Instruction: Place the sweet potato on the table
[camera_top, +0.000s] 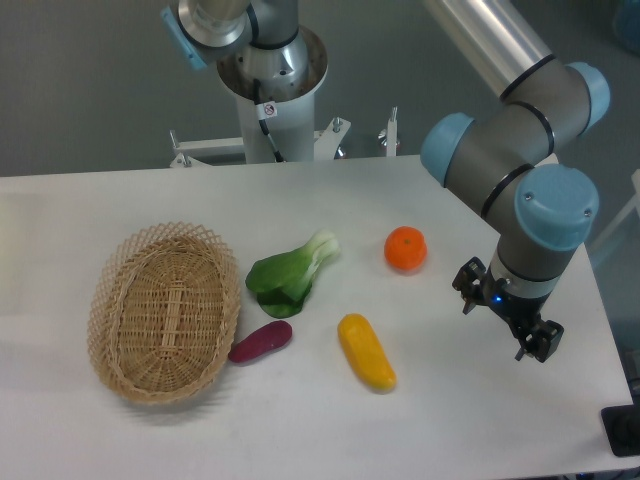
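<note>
The sweet potato (260, 341), a small magenta-purple tuber, lies flat on the white table (450, 420), its left end touching or nearly touching the rim of the wicker basket. My gripper (505, 314) hovers over the right side of the table, far to the right of the sweet potato. Its two black fingers stand spread apart with nothing between them.
An oval wicker basket (165, 312) sits at the left. A green bok choy (290, 275) lies just behind the sweet potato. A yellow oblong vegetable (366, 351) lies to its right, and a round orange fruit (406, 249) is further back. The robot base (272, 90) stands at the far edge.
</note>
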